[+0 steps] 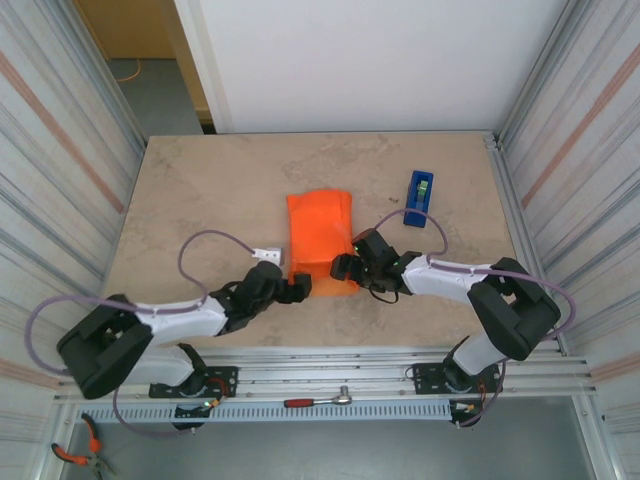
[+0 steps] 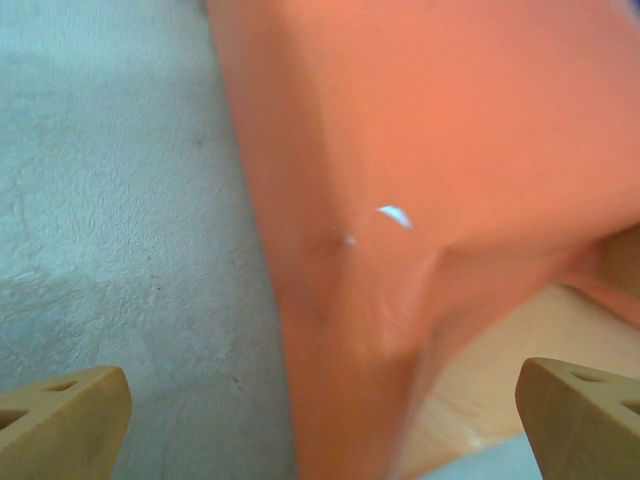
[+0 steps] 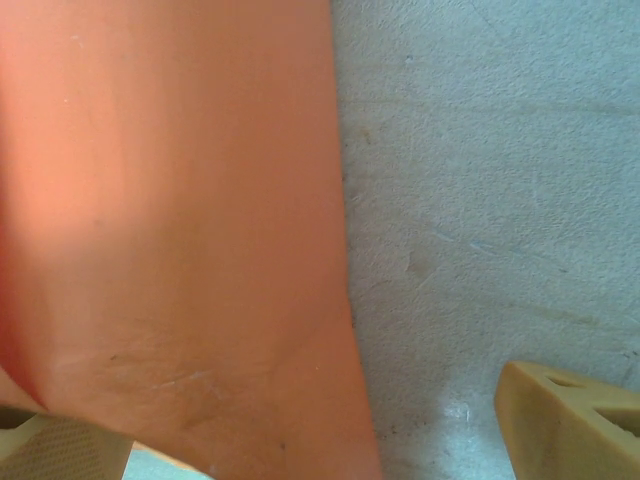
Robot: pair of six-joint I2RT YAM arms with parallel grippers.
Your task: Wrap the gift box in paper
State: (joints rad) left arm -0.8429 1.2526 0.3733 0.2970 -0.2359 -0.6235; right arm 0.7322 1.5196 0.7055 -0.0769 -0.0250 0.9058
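Pinching the thin, floppy orange paper [image 1: 320, 238] lying mid-table, you'd best take its near edge lightly, since your left gripper [image 1: 296, 288] and right gripper [image 1: 345, 267] both flank it spread wide, grasping nothing.

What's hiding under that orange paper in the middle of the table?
The paper is folded into a boxy bundle lying on the table. Whatever it wraps is covered. In the left wrist view a pale tan surface peeks beneath a lifted edge, too blurred to identify.
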